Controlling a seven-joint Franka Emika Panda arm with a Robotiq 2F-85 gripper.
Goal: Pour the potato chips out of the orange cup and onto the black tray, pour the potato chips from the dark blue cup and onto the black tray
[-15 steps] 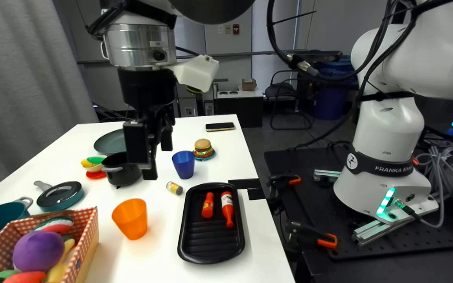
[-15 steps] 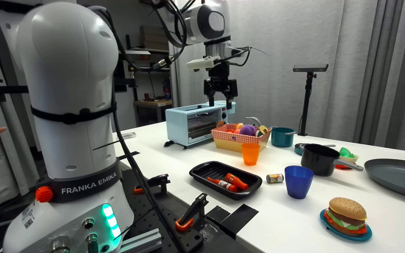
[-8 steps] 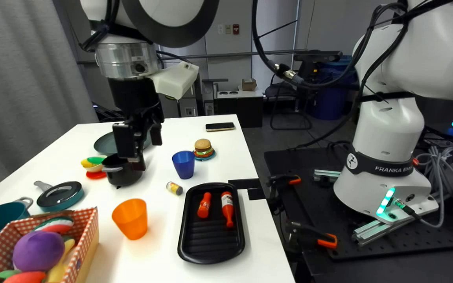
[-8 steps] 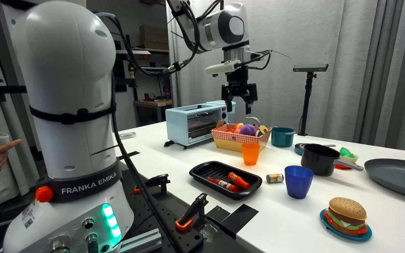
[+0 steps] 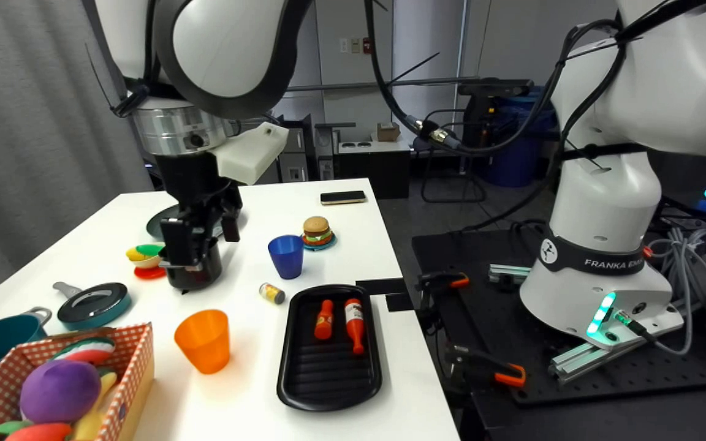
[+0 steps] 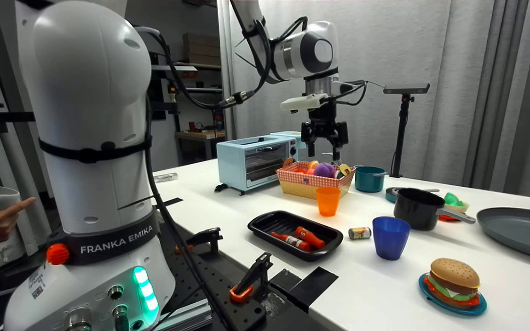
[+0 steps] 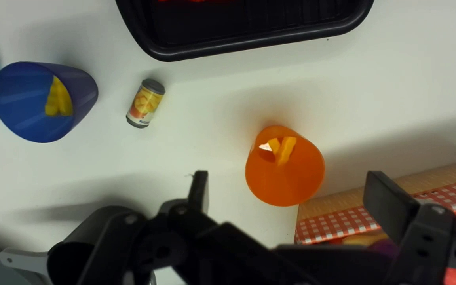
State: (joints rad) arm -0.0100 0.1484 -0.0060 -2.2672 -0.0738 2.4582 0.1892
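The orange cup (image 5: 204, 344) (image 6: 328, 202) stands upright on the white table. In the wrist view it (image 7: 285, 180) holds yellow chips (image 7: 286, 149). The dark blue cup (image 5: 287, 258) (image 6: 390, 240) stands upright; in the wrist view it (image 7: 26, 107) holds yellow chips (image 7: 58, 99). The black tray (image 5: 328, 381) (image 6: 265, 225) bears two red bottles; only part of it (image 7: 228, 46) shows in the wrist view. My gripper (image 5: 209, 252) (image 6: 324, 155) is open and empty, above the table. In the wrist view the orange cup appears between the fingertips (image 7: 287, 174), apart from them.
A checkered basket (image 5: 135, 367) of toy food stands close beside the orange cup. A small can (image 6: 360, 233) lies between blue cup and tray. A black pot (image 6: 414, 211), a grey pan (image 6: 518, 230), a toy burger (image 6: 454, 278) and a toaster oven (image 6: 256, 161) stand on the table.
My gripper has moved lower, leftwards in an exterior view and rightwards in the opposite one. It stays open. The cups and tray have not moved.
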